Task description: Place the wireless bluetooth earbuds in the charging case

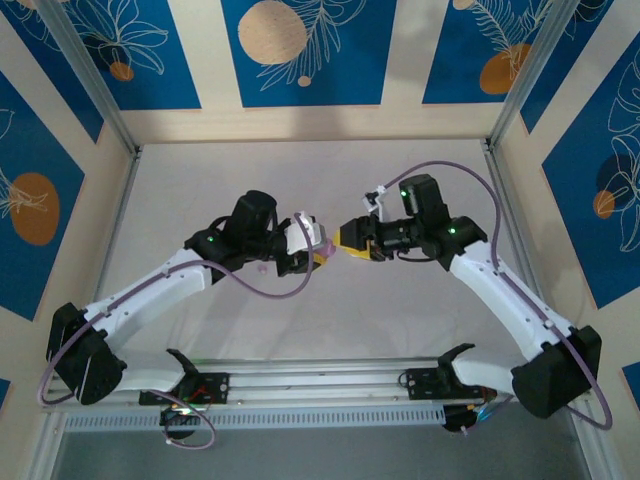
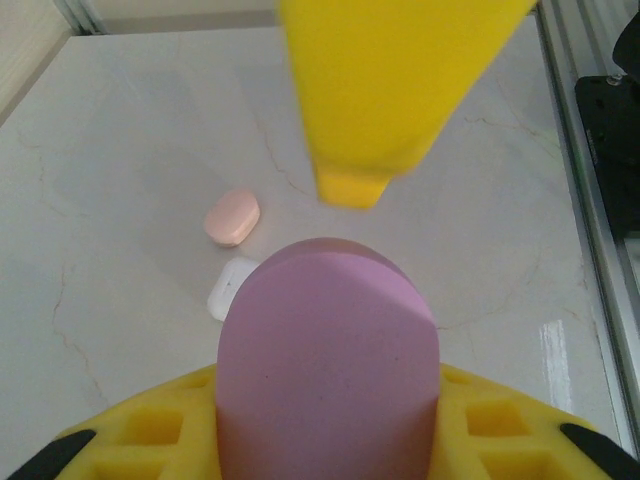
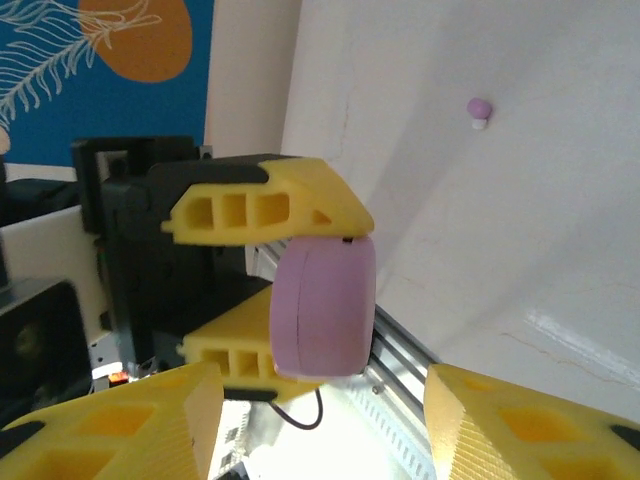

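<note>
My left gripper point(image 2: 328, 405) is shut on a lilac charging case point(image 2: 328, 350), held off the table between its yellow fingers. In the right wrist view the same case point(image 3: 322, 305) shows edge-on, its lid seam closed, clamped top and bottom by the left fingers point(image 3: 265, 205). My right gripper point(image 3: 322, 385) stands open just in front of the case, with nothing between its fingers. From above, the two grippers meet tip to tip at mid-table, left gripper point(image 1: 318, 243) and right gripper point(image 1: 350, 247). One lilac earbud point(image 3: 479, 108) lies on the table beyond them.
A pink case point(image 2: 232, 216) and a white case point(image 2: 232, 285) lie side by side on the marble tabletop point(image 2: 120, 150) below the left gripper. The right gripper's yellow finger point(image 2: 385, 90) hangs close above the lilac case. An aluminium rail point(image 1: 320, 385) runs along the near edge.
</note>
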{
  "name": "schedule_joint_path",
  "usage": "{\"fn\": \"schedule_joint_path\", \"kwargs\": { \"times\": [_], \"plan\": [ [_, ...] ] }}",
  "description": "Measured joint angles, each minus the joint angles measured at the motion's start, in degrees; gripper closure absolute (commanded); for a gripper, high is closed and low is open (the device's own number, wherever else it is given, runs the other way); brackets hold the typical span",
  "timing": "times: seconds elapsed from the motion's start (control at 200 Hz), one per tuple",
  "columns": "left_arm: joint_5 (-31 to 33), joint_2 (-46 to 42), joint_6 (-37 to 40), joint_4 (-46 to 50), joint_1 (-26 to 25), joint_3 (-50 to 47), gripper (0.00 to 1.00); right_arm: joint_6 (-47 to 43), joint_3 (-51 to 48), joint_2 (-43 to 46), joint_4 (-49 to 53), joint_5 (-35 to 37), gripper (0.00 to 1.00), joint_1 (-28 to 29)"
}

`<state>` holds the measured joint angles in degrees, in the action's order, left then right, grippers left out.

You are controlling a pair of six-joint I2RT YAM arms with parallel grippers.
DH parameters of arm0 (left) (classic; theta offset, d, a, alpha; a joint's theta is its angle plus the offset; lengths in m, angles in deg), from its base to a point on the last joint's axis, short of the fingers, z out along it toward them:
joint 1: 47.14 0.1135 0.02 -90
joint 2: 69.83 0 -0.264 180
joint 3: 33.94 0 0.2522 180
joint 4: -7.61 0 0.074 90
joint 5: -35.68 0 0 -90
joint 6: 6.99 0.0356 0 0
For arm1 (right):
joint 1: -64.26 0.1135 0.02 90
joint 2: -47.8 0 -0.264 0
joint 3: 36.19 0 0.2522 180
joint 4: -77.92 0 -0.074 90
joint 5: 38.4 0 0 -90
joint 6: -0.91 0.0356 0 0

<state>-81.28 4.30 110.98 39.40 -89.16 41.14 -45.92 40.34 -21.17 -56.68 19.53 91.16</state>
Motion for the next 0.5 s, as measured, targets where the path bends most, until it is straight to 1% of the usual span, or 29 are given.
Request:
{"fn": "schedule_joint_path", "kwargs": {
  "times": [0.175,0.265,0.34,0.5],
  "plan": [
    [0.22,-0.15,0.02,0.17,-0.28,0.00,0.77,-0.81,1.95,-3.80,1.36,1.66,0.50,2.27],
    [0.55,-0.20,0.02,0.66,-0.28,0.00,0.77,-1.09,2.91,-5.01,1.92,1.88,0.56,3.02],
    [0.70,-0.26,0.02,0.81,-0.28,0.00,0.77,-1.44,3.85,-5.68,2.40,2.12,0.58,3.50],
    [1.51,-0.61,0.04,0.83,-0.48,-0.07,0.76,-1.86,4.98,-6.62,3.39,2.29,0.58,4.17]
  ]
}}
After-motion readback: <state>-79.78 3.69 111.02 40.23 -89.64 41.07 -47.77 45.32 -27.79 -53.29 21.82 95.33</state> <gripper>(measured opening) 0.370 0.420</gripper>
